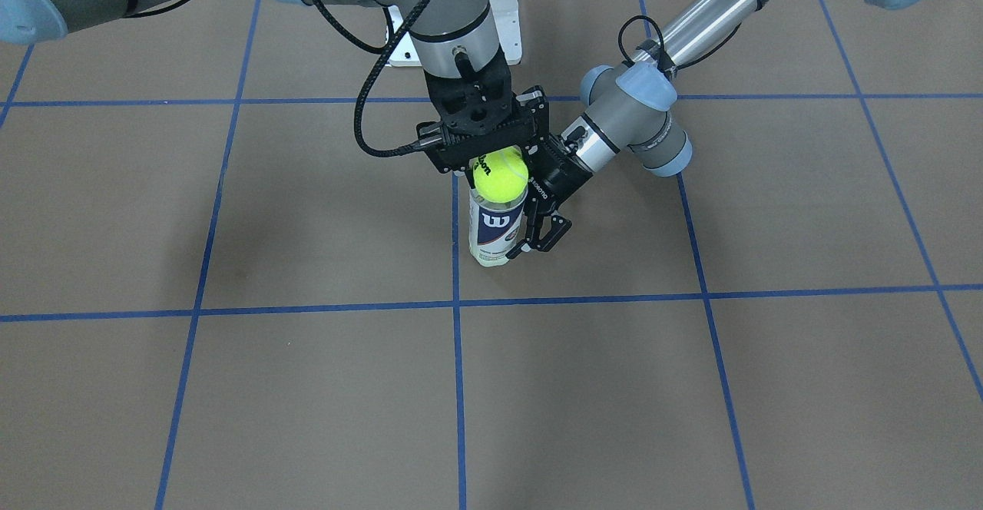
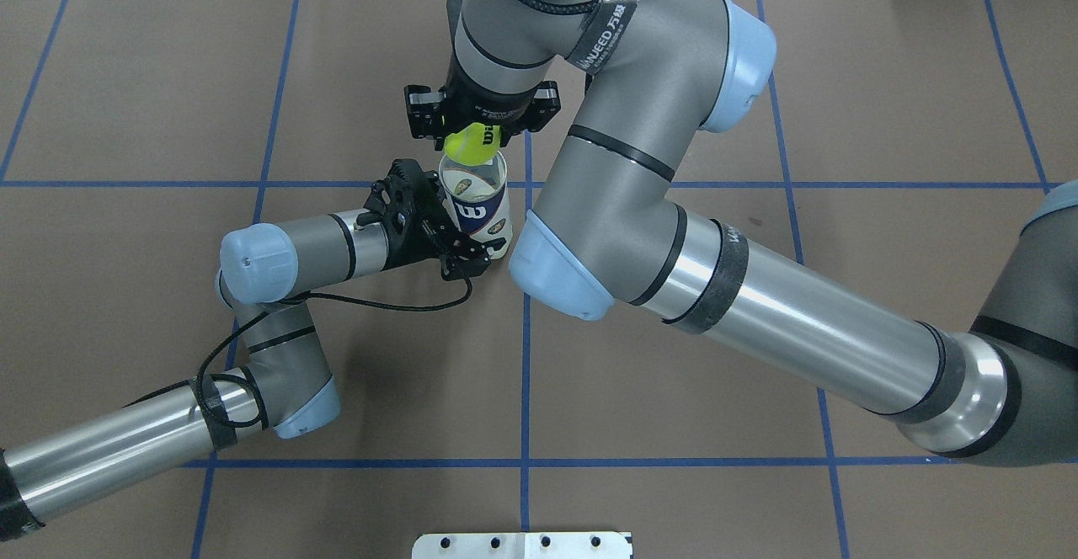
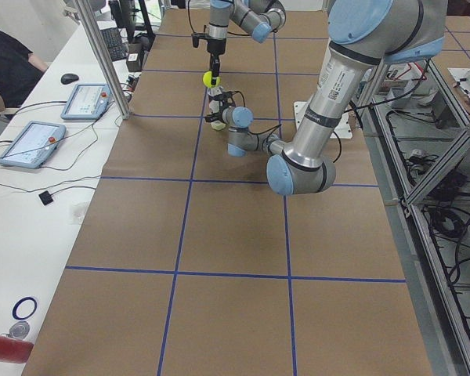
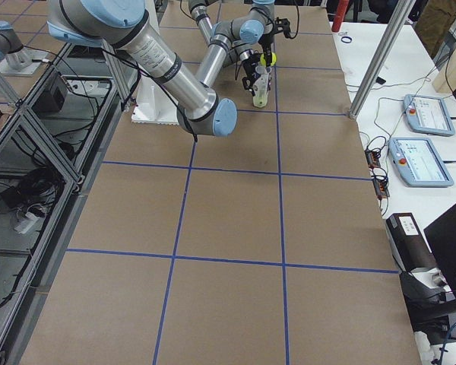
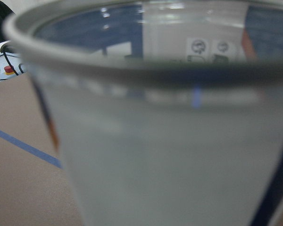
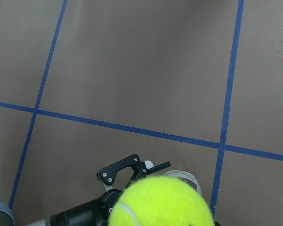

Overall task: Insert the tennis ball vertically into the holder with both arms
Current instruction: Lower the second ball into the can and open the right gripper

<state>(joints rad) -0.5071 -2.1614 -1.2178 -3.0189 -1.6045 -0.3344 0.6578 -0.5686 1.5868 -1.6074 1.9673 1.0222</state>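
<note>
The holder [image 1: 498, 227], a clear Wilson can with a navy-and-white label, stands upright near the table's middle. My left gripper [image 1: 531, 235] is open around its lower side; it also shows in the overhead view [image 2: 472, 249]. My right gripper [image 1: 499, 158] points straight down and is shut on a yellow tennis ball [image 1: 500, 176]. The ball sits right at the can's open mouth [image 2: 473, 173]. In the left wrist view the can [image 5: 170, 141] fills the frame, blurred. In the right wrist view the ball [image 6: 162, 202] hides most of the can's rim [image 6: 186, 175].
A white metal base plate [image 1: 503, 11] lies behind the can, at the robot's side of the table. Blue tape lines [image 1: 456, 387] grid the brown table cover. Operators' tablets [image 3: 31, 143] lie on a side table past an aluminium post [image 3: 102, 55].
</note>
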